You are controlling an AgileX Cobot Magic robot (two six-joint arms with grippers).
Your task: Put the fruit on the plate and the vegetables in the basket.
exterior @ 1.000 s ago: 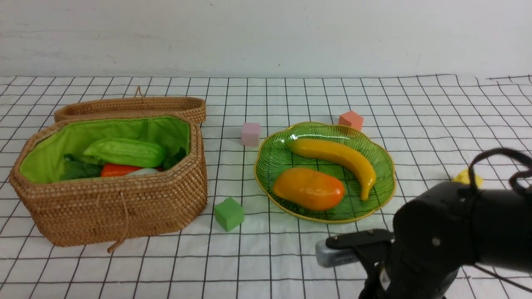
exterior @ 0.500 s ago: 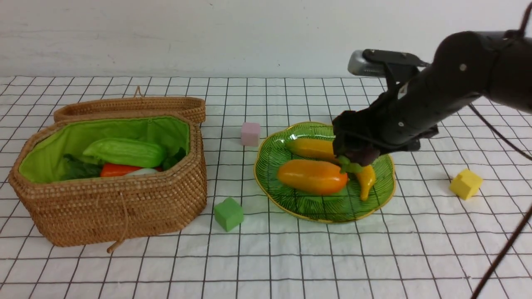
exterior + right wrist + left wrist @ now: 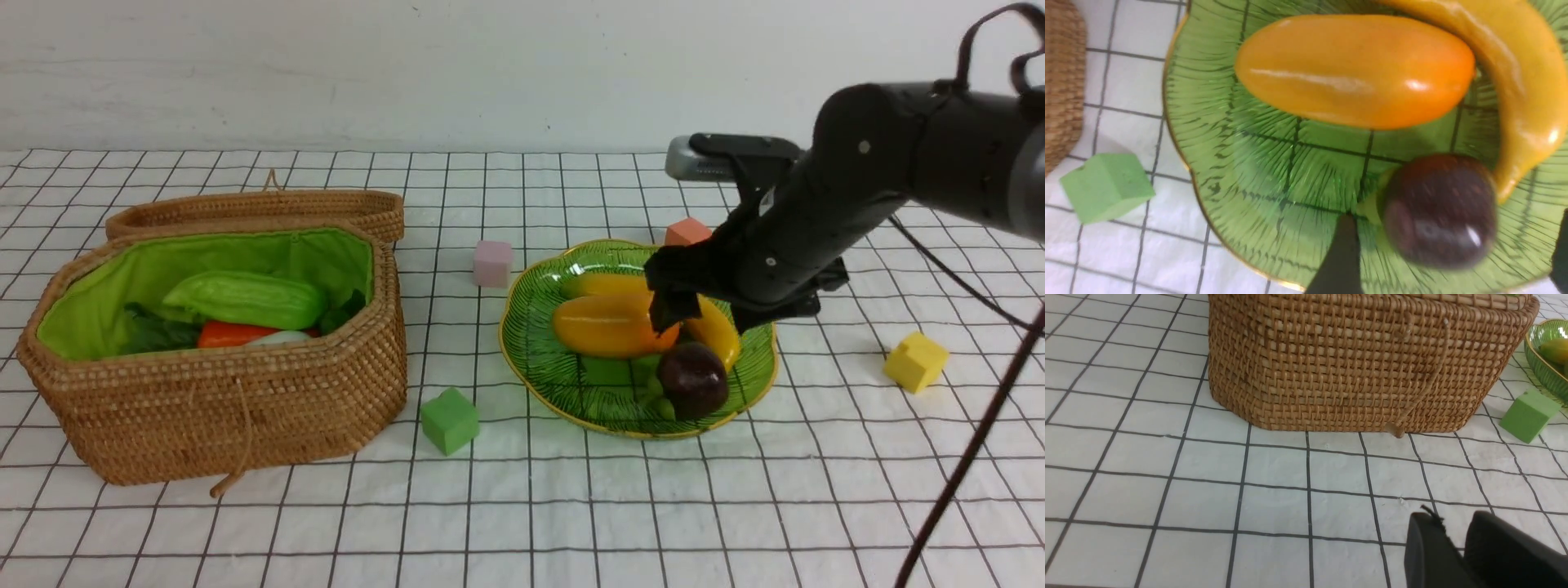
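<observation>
Front: right gripper (image 3: 704,306) spread wide, empty, just above the plate (image 3: 539,359). Purple fruit (image 3: 692,380) sits below it on the near rim side, beside mango (image 3: 608,325) and banana (image 3: 712,331).

Left wrist: left gripper (image 3: 1457,547) low over the desk (image 3: 1167,498), fingers nearly together, holding nothing, facing the basket (image 3: 1355,363).

Right wrist: fruit lies between the parted fingers (image 3: 1341,261).

Front view: from robot's side between arms, facing forward, wide over basket (image 3: 220,392) and plate (image 3: 539,367). Left wrist view: low, close to basket (image 3: 1355,367) wall, plate (image 3: 1541,369) edge at margin. Right wrist view: close above plate (image 3: 1229,163). All three share green cube (image 3: 449,420) (image 3: 1528,415) (image 3: 1106,186).
</observation>
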